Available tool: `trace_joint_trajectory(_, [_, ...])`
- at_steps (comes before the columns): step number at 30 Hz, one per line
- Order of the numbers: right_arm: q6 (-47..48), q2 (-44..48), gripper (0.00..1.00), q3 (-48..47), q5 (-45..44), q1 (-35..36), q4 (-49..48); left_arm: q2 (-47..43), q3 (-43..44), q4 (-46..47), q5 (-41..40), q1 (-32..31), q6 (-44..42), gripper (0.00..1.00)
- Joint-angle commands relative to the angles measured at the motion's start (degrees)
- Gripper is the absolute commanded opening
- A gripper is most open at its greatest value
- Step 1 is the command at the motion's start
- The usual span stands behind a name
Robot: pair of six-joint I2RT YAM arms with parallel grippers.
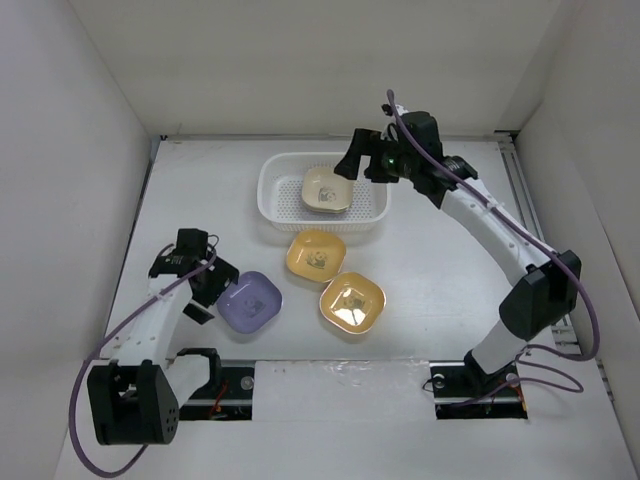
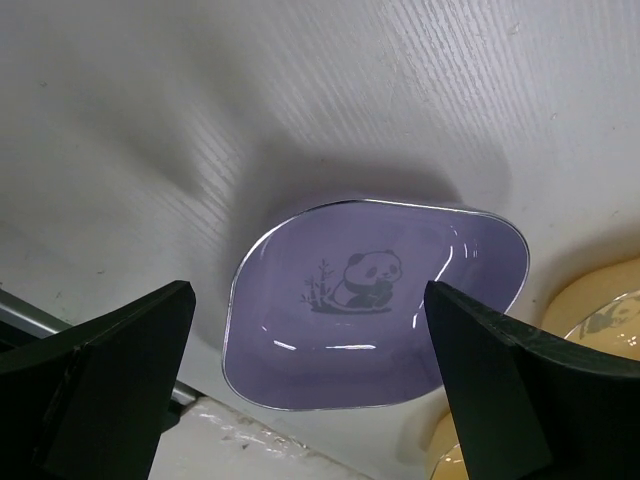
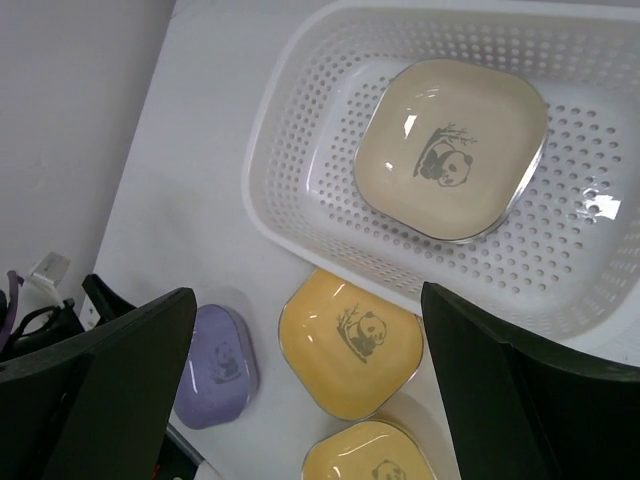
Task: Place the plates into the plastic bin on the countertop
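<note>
Two stacked cream plates are contained in the mesh bin [image 1: 268, 200], over which the right tool [image 1: 352, 165] is spread empty, the left tool [image 1: 208, 298] likewise by the purple plate [image 1: 250, 301].

Two stacked plates in the bin [image 1: 270, 200], three plates [image 1: 315, 253] on the countertop [image 1: 440, 260] in front

- You can read no words, numbers or brand names in any view.
- The only printed marks you see are wordless panda drawings, on the purple plate [image 2: 380, 335], the top cream plate [image 3: 450, 150] and both yellow plates [image 3: 350, 345].
</note>
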State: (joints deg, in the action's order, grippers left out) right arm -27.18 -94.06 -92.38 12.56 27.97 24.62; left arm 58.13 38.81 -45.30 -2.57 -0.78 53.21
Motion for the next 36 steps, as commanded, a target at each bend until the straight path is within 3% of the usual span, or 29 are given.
trace_joint_trajectory(1, [1.0,1.2,1.0,1.3,4.5,-2.9,-5.0,-1.0,-1.8,1.1,0.3,-0.2,3.7,0.98])
trace_joint_trajectory(6, [1.5,1.2,1.0,2.6,9.0,-5.7,-7.5,-0.8,-1.8,0.5,-1.0,-0.2,4.8,0.95])
trace_joint_trajectory(9, [0.3,1.2,1.0,3.3,10.2,-6.9,-8.7,0.6,-1.2,0.5,-2.5,-0.2,6.3,0.85])
trace_joint_trajectory(11, [0.3,1.2,1.0,3.3,11.7,-7.5,-9.2,2.1,-0.7,0.5,-4.3,-0.2,7.2,0.73])
trace_joint_trajectory(15, [-0.2,1.2,1.0,3.3,13.0,-8.1,-9.9,6.7,1.6,0.0,-5.4,-0.2,8.1,0.73])
trace_joint_trajectory(19, [-0.2,1.2,1.0,3.9,13.5,-9.2,-11.1,5.9,1.6,0.5,-6.7,-0.2,8.7,0.68])
trace_joint_trajectory(20, [-0.2,1.2,1.0,3.9,14.1,-9.2,-11.1,5.9,1.6,0.5,-6.7,-0.2,8.8,0.57])
trace_joint_trajectory(22, [-0.8,1.2,1.0,3.9,14.8,-9.8,-11.1,5.9,1.6,0.5,-7.3,-0.2,8.8,0.51])
trace_joint_trajectory(23, [-0.8,1.2,1.0,3.9,14.8,-9.8,-11.1,6.7,1.6,0.5,-7.8,-0.2,8.8,0.41])
trace_joint_trajectory(24, [-0.8,1.2,1.0,3.9,14.8,-9.8,-11.1,8.0,2.1,0.5,-8.7,-0.2,8.8,0.22])
trace_joint_trajectory(25, [-0.8,1.2,1.0,3.9,14.8,-9.8,-11.6,8.7,2.8,0.5,-9.3,-0.2,9.3,0.17])
trace_joint_trajectory(31, [-0.8,1.8,1.0,3.9,15.3,-10.9,-11.6,13.0,1.8,4.5,-8.6,-0.2,8.8,0.18])
trace_joint_trajectory(36, [-0.8,1.8,1.0,4.4,15.3,-10.9,-11.6,12.5,0.0,7.2,-6.8,-0.2,8.2,0.33])
